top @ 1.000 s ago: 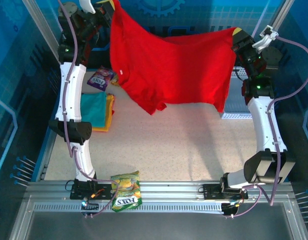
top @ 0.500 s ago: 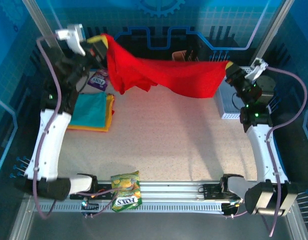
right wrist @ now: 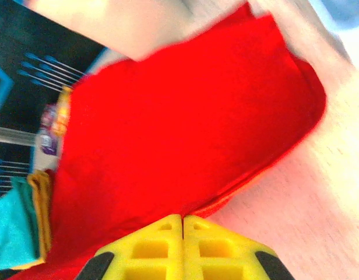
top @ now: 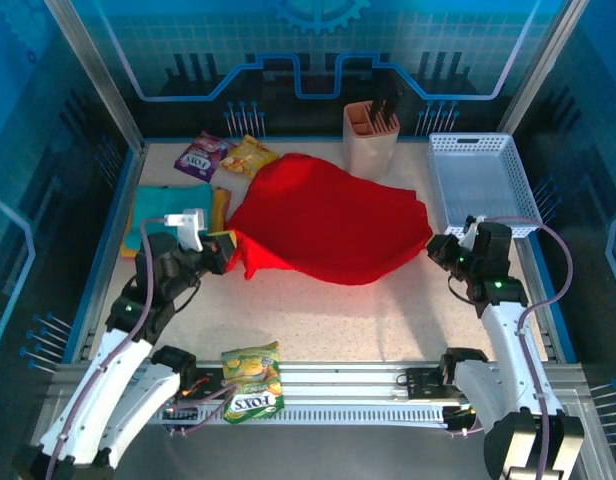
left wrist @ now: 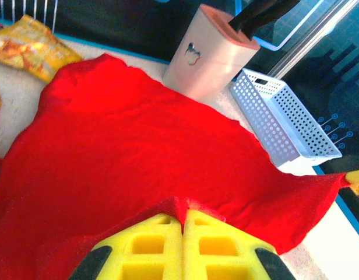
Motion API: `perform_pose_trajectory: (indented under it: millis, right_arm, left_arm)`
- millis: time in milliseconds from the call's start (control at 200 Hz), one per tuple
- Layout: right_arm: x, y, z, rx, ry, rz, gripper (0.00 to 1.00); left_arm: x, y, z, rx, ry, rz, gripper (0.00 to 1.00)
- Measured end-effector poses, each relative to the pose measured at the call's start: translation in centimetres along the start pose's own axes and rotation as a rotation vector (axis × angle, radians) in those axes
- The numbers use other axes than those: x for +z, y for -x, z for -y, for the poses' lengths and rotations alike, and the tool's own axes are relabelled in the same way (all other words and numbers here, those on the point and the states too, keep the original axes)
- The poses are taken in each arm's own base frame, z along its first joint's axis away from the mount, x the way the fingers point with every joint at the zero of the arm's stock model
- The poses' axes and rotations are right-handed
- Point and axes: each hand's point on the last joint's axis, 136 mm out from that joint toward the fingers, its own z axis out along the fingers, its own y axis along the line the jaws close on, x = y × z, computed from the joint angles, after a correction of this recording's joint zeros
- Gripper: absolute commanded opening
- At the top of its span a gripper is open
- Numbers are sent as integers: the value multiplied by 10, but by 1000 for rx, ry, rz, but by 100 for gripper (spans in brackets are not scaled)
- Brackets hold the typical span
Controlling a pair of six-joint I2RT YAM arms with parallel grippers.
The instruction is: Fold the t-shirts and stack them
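Red short-sleeved cloth t-shirt (top: pixel 323 220), aloft a second ago, is now being lowered onto the worktop (top: pixel 388 320) for folding; left gripper (top: pixel 226 246) and right gripper (top: pixel 435 247) jaws pinch its corners.

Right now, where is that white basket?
In the top view, the white basket sits in the table's far right corner, right of the knife block, beside the red t-shirt.

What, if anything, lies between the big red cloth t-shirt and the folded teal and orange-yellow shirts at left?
Nothing visible. The red t-shirt is beside the folded teal and orange-yellow shirts. The two snack packets sit farther back, off that path. The left gripper and right gripper pinch its edges.
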Motion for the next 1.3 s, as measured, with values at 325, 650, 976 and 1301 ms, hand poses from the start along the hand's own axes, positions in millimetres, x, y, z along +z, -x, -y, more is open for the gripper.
perform_pose_trajectory:
  millis: [325, 650, 976, 1301]
  right_arm:
    - [-31, -36, 56, 90, -229, -18, 0]
    - [-45, -56, 88, 176, -368, -58, 1]
    - [-66, -57, 116, 251, -524, 27, 41]
    - [-60, -34, 100, 166, -484, 20, 87]
  left_arm:
    - [-28, -41, -12, -161, 54, -97, 3]
    - [-36, -88, -29, -365, 168, -282, 4]
    - [-65, -133, -45, -501, 398, -562, 36]
    - [-41, -97, -42, -387, 441, -601, 66]
